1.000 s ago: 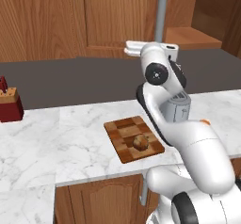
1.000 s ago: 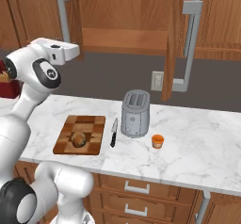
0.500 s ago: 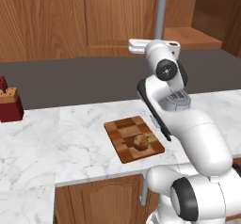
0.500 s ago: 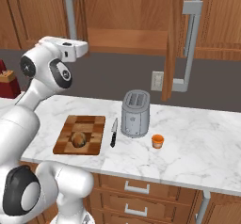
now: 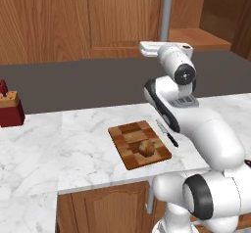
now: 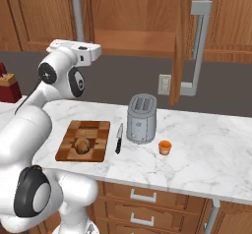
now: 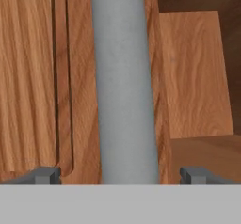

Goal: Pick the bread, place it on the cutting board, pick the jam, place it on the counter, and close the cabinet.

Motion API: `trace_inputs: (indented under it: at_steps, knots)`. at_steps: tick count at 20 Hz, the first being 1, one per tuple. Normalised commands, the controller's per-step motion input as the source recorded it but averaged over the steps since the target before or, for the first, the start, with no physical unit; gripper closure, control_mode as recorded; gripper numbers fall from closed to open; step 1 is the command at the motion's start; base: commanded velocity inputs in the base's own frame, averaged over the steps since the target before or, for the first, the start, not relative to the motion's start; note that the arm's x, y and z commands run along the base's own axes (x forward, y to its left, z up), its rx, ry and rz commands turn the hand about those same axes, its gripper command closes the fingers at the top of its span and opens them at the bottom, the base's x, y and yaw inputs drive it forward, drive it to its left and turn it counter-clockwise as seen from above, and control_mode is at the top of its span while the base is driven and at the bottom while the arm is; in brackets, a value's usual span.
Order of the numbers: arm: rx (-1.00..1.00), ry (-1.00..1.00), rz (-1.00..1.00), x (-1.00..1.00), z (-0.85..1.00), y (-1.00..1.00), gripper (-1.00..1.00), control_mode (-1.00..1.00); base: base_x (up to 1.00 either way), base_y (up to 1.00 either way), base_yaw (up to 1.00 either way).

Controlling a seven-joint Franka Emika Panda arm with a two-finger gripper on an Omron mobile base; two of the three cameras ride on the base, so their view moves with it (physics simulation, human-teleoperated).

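one bread (image 6: 82,145), one jam (image 6: 165,147), one knife (image 6: 118,139)

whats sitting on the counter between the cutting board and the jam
In the right base view, a black-handled knife lies just right of the cutting board, then a grey toaster stands before the jam.

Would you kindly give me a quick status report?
Gripper open, fingertips either side of grey handle. Bread on cutting board, jam on counter. Cabinet door open.
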Motion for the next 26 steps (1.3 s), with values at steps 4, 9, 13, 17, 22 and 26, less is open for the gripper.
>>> trace_inputs:
  at_steps: [4,9,13,17,22,26]
  knots:
    - [0.0,-0.02,0.03,0.3,-0.05,0.0,-1.0,-1.0,0.0,0.0,0.0]
    - [0.0,0.0,0.04,0.35,-0.07,0.0,-1.0,-1.0,0.0,0.0,0.0]
    - [0.0,0.0,0.06,0.16,-0.09,0.0,-1.0,-1.0,0.0,0.0,0.0]
    - [0.0,0.0,0.06,0.18,-0.14,0.0,-1.0,-1.0,0.0,0.0,0.0]
    - [0.0,0.0,0.03,0.03,-0.03,0.0,-1.0,-1.0,0.0,0.0,0.0]
    - [0.0,0.0,0.0,-0.11,0.02,-0.04,-1.0,-1.0,0.0,0.0,0.0]
